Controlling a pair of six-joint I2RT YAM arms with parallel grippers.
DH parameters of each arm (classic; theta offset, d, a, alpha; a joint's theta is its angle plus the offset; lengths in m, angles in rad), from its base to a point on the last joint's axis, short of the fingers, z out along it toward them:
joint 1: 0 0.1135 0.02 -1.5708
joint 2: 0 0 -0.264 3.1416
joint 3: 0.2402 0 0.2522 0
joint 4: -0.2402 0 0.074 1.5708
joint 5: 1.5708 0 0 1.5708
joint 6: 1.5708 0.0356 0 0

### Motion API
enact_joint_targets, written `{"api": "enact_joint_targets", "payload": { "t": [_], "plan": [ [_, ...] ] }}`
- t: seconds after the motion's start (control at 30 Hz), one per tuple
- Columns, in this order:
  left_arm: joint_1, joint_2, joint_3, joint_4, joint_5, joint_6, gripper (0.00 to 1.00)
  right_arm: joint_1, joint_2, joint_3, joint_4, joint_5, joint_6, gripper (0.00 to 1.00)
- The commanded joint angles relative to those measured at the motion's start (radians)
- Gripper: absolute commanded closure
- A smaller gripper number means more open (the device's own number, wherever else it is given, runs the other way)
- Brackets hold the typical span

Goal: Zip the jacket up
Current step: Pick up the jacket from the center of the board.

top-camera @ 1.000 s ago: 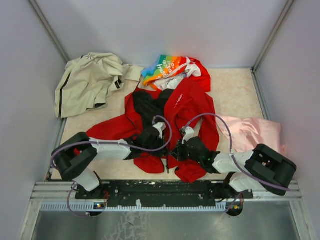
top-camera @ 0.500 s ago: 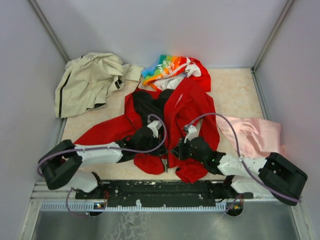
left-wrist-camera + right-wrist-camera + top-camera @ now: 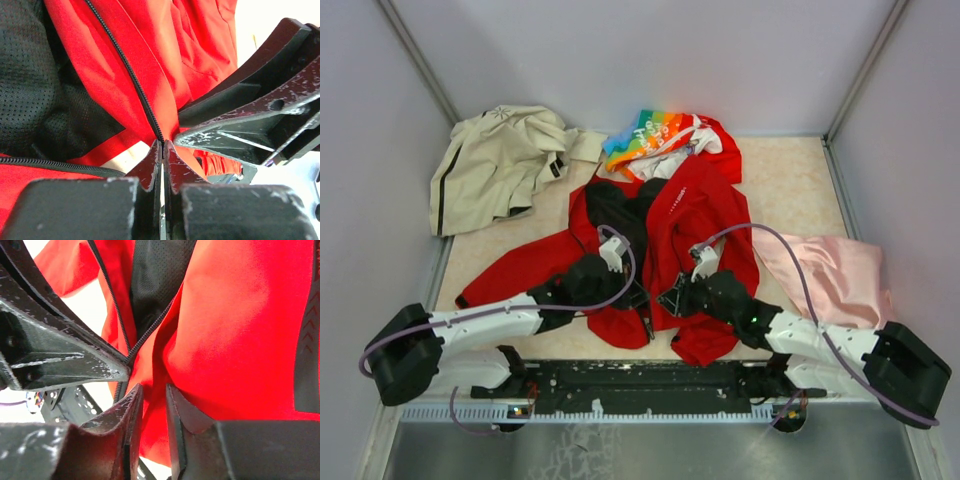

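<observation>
The red jacket (image 3: 695,215) lies open in the middle of the table, its black lining (image 3: 615,205) showing. My left gripper (image 3: 632,292) sits on the left front panel near the hem. In the left wrist view my left gripper (image 3: 163,146) is shut, its tips pinching the jacket's (image 3: 150,50) black zipper line (image 3: 131,75) at its lower end. My right gripper (image 3: 670,298) is close beside it on the right panel. Seen from the right wrist, my right gripper (image 3: 152,387) has its jaws slightly apart, with red jacket (image 3: 240,340) fabric in the gap. The two zipper lines (image 3: 145,335) meet just ahead.
A beige jacket (image 3: 495,165) lies at the back left. A rainbow-and-white printed garment (image 3: 655,135) lies behind the red jacket, and a pink cloth (image 3: 830,270) at the right. Grey walls close in three sides. The metal rail (image 3: 650,385) runs along the near edge.
My left gripper has shut on the zipper edge and has risen, its elbow swinging out to the left. My right gripper, shut before, has parted its jaws a little; its elbow has also swung out.
</observation>
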Motion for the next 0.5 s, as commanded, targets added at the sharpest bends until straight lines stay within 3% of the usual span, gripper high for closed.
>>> {"api": "enact_joint_targets", "payload": {
  "t": [0.0, 0.47],
  "plan": [
    [0.003, -0.017, -0.032, 0.042, -0.005, -0.019, 1.00, 0.010, -0.031, 0.032, -0.001, -0.041, 0.023, 0.72],
    [0.003, -0.032, -0.058, 0.069, -0.034, -0.049, 1.00, 0.053, -0.037, -0.023, 0.064, -0.095, 0.066, 0.54]
  ]
}}
